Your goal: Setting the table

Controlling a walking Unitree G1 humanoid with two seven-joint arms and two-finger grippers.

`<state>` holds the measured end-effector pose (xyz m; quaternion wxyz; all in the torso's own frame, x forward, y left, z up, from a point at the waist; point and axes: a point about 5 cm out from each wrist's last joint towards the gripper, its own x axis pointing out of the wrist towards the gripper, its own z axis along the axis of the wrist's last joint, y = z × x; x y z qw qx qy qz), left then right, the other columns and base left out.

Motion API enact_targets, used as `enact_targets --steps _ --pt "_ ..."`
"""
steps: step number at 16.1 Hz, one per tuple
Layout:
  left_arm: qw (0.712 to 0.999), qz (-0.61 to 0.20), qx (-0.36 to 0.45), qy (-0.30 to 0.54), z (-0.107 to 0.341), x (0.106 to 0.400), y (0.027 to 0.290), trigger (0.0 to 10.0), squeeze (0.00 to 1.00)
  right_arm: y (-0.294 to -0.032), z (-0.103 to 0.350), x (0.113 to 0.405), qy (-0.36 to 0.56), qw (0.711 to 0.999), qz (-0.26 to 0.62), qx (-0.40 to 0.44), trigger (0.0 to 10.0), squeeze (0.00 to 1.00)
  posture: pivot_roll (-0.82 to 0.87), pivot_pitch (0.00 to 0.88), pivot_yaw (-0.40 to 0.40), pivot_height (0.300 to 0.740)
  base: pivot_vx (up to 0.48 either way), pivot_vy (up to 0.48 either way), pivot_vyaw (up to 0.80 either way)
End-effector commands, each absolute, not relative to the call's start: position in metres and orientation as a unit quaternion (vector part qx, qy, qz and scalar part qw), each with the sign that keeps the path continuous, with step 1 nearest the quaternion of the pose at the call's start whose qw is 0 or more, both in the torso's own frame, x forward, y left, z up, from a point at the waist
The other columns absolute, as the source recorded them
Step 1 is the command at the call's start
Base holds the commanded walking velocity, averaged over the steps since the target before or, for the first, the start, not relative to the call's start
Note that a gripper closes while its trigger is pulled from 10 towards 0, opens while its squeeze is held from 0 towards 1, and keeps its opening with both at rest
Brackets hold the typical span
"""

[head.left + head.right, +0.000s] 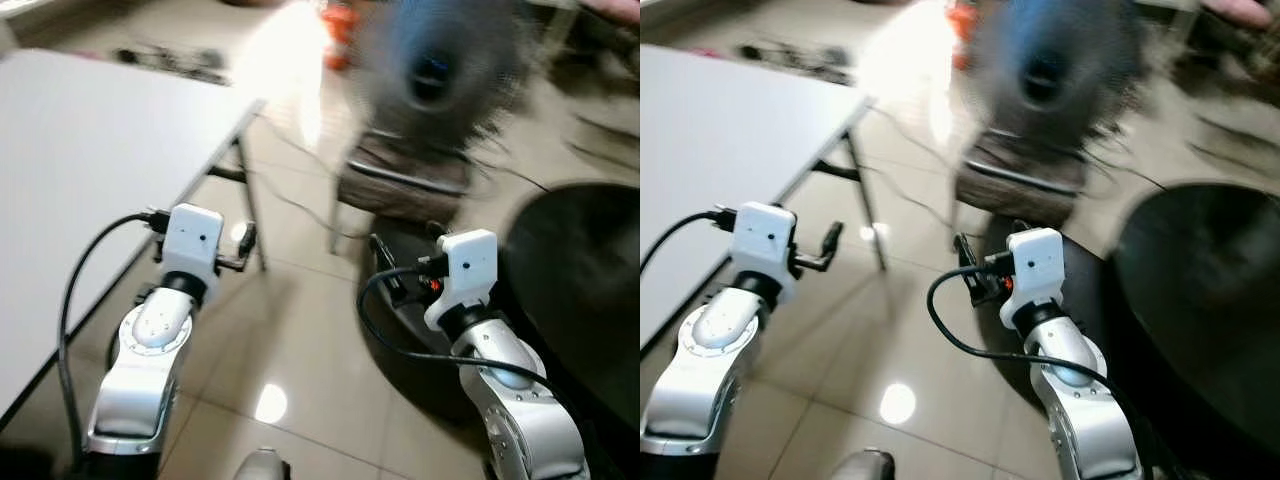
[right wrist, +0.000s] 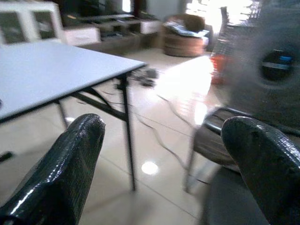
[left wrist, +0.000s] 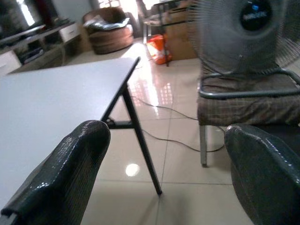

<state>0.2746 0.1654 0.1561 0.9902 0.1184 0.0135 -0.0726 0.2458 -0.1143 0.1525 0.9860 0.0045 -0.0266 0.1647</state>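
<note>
I am holding both arms out in front of me over a glossy tiled floor, and the head views are blurring. My left gripper is hanging in the air beside the near edge of the white table, touching nothing. Its two black fingers are standing wide apart with nothing between them; through the gap I am seeing the table's black folding leg and a cable trailing across the tiles. My right gripper is likewise spread and holding nothing, hovering above a dark round base on the floor.

The table, the thing I am to set, is lying to my left, its white top bare where I can see it, its corner reaching toward the middle of the scene. Straight ahead, a standing fan is showing as a grey blur with a dark hub, and just below it a chair with a checked cushion and metal frame is standing on the tiles. To my right, a large black round surface is curving along the edge of the view. Farther back, an orange object is sitting on the floor near a brown beanbag.
</note>
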Motion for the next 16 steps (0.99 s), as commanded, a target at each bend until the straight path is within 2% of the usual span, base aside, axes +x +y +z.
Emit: enact_targets --steps 1,3,5,7,8,10,12,13,14,15,16 --pt "0.989 -0.087 0.117 0.003 0.163 0.275 0.162 10.0 0.00 -0.116 0.155 0.246 -0.036 0.986 0.159 0.019 10.0 0.00 0.13 0.000 0.005 0.740 0.000 0.000 0.80" --pt "0.987 -0.093 0.128 0.007 0.162 0.275 0.160 10.0 0.00 -0.117 0.147 0.247 -0.024 0.988 0.146 0.039 10.0 0.00 0.14 0.000 0.015 0.740 0.000 0.000 0.80" --pt "0.984 -0.136 0.118 0.012 0.158 0.275 0.149 10.0 0.00 -0.116 0.150 0.252 -0.028 0.989 0.132 0.052 10.0 0.00 0.10 0.000 0.040 0.740 0.000 0.000 0.80" --pt "0.986 -0.118 0.117 0.011 0.148 0.282 0.150 10.0 0.00 -0.118 0.146 0.254 -0.032 0.992 0.115 0.049 10.0 0.00 0.05 0.000 0.074 0.740 0.000 0.000 0.80" --pt "0.992 -0.090 0.087 0.005 0.151 0.288 0.152 10.0 0.00 -0.118 0.153 0.251 -0.043 0.992 0.111 0.049 10.0 0.00 0.04 0.000 0.070 0.740 0.000 0.000 0.80" --pt "0.992 -0.085 0.085 -0.021 0.160 0.291 0.148 10.0 0.00 -0.121 0.157 0.247 -0.050 0.991 0.111 0.051 10.0 0.00 0.04 0.000 0.062 0.740 0.000 0.000 0.80" --pt "0.996 -0.083 0.006 -0.028 0.170 0.289 0.148 10.0 0.00 -0.124 0.159 0.249 -0.052 0.991 0.109 0.050 10.0 0.00 0.04 0.000 0.055 0.740 0.000 0.000 0.80" --pt "0.996 -0.079 0.001 -0.040 0.174 0.289 0.151 10.0 0.00 -0.126 0.165 0.252 -0.061 0.992 0.099 0.049 10.0 0.00 0.03 0.000 0.055 0.740 0.000 0.000 0.80" --pt "0.996 -0.071 0.035 -0.042 0.173 0.291 0.153 10.0 0.00 -0.126 0.170 0.255 -0.068 0.992 0.092 0.047 10.0 0.00 0.03 0.000 0.055 0.740 0.000 0.000 0.80" --pt "0.994 -0.060 0.094 -0.008 0.155 0.290 0.158 10.0 0.00 -0.125 0.173 0.254 -0.069 0.993 0.087 0.051 10.0 0.00 0.02 0.000 0.050 0.740 0.000 0.000 0.80" --pt "0.993 -0.059 0.097 -0.005 0.151 0.287 0.159 10.0 0.00 -0.124 0.171 0.253 -0.064 0.993 0.087 0.047 10.0 0.00 0.02 0.000 0.044 0.740 0.000 0.000 0.80"
